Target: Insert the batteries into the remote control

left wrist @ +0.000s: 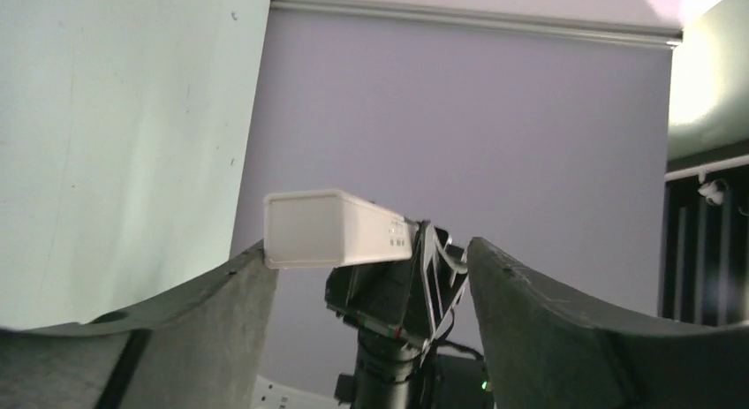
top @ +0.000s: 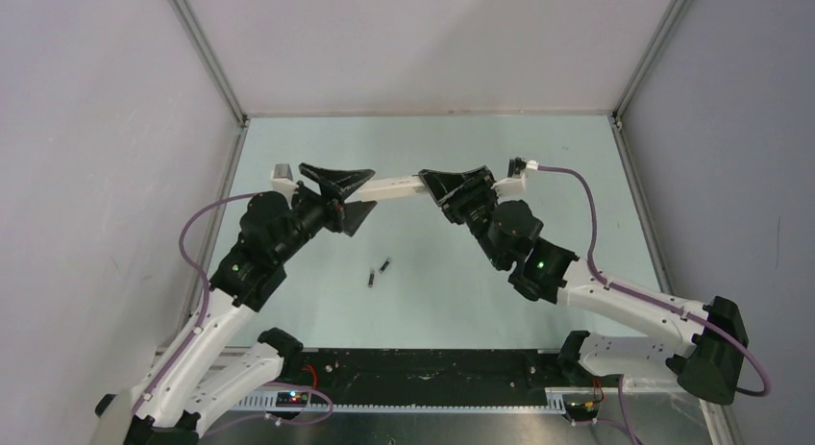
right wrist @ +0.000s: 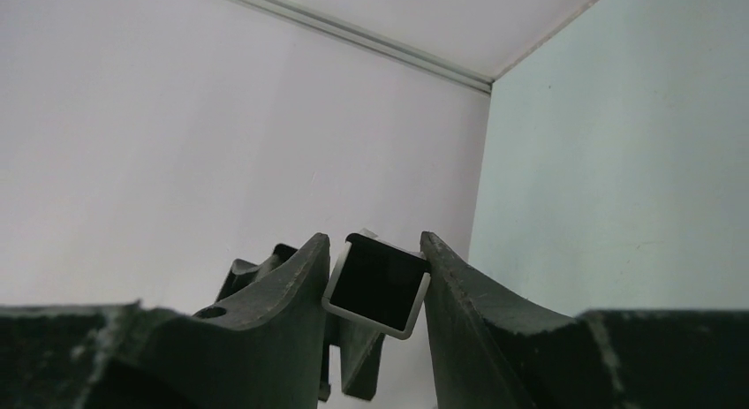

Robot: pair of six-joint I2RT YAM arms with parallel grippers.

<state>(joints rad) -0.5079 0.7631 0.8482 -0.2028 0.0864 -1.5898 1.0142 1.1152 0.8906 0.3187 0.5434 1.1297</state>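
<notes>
The slim white remote control [top: 396, 185] hangs in the air between my two grippers, above the far part of the table. My right gripper [top: 434, 185] is shut on one end of it. The right wrist view shows that end's dark square face [right wrist: 378, 284] pinched between the fingers, slightly rotated. My left gripper [top: 358, 195] is open around the other end. In the left wrist view the white end [left wrist: 331, 229] rests against one finger [left wrist: 252, 276], with a wide gap to the other finger. Two small dark batteries [top: 384, 265] [top: 371, 278] lie on the table below, near the middle.
Pale walls with metal corner rails [top: 207, 56] enclose the table [top: 538, 147] on three sides. A black strip with cable trays [top: 432, 368] runs along the near edge between the arm bases. A purple cable [top: 588, 200] loops from the right wrist.
</notes>
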